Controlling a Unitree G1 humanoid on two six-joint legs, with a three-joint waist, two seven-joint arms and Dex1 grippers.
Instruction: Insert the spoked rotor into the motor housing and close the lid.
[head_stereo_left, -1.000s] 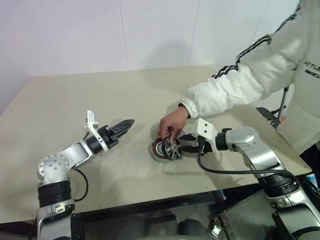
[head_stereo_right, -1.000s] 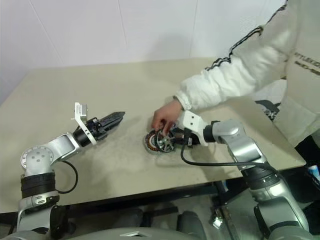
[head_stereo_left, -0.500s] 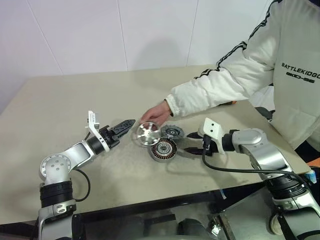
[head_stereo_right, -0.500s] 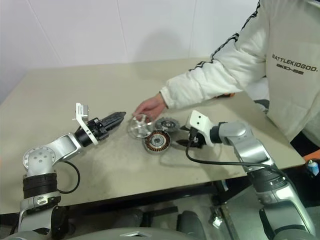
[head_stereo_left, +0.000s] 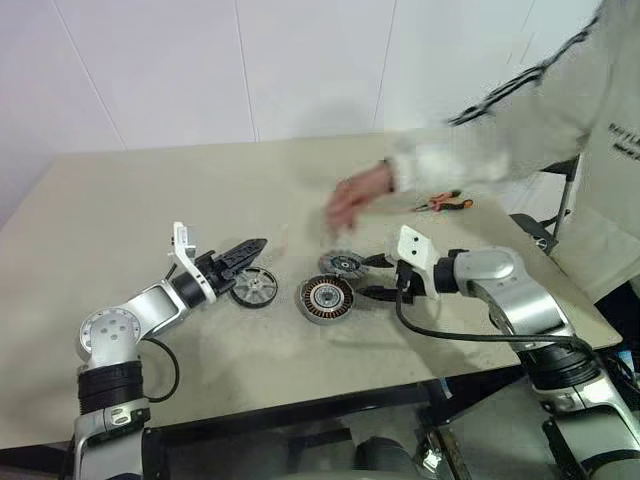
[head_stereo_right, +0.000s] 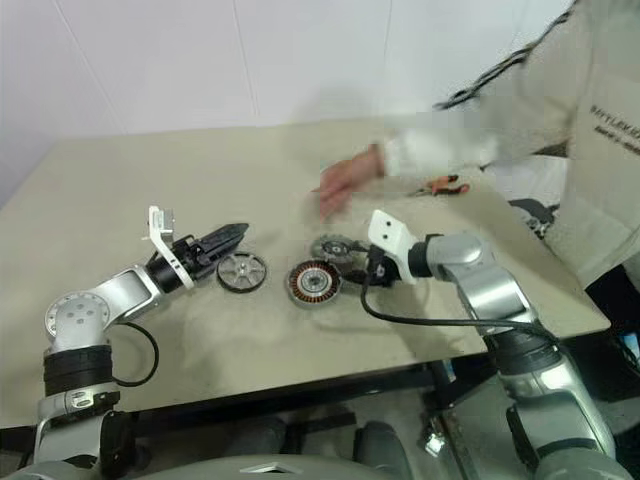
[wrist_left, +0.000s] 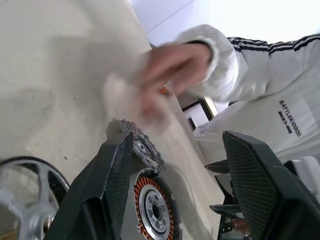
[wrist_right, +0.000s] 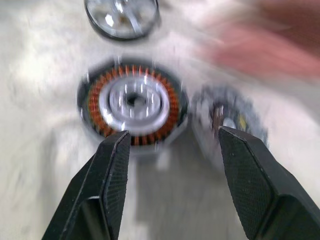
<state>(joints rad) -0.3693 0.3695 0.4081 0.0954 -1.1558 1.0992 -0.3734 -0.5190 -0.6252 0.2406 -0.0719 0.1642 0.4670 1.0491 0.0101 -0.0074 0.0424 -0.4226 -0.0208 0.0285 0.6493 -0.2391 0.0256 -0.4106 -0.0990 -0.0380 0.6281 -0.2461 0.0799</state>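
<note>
The spoked rotor (head_stereo_left: 253, 287) lies flat on the table, just in front of my left gripper (head_stereo_left: 243, 252), which is open and holds nothing. To its right stands the motor housing (head_stereo_left: 326, 298), its copper windings and silver hub (wrist_right: 132, 102) showing. The lid (head_stereo_left: 344, 264) lies just behind the housing, touching or nearly touching it. My right gripper (head_stereo_left: 374, 279) hovers open at the housing's right side, apart from it. In the right wrist view its fingers (wrist_right: 107, 190) point between the housing and the lid from a short way off.
A person's hand (head_stereo_left: 355, 195) hangs blurred over the table behind the parts, its white sleeve (head_stereo_left: 470, 150) reaching in from the right. Red-handled pliers (head_stereo_left: 440, 203) lie at the back right. The beige table (head_stereo_left: 150, 190) runs wide to the left.
The person's hand took the rotor off the housing, laid it flat by my left gripper, then pulled back and up. My right gripper opened wider beside the housing. The left arm kept still.
</note>
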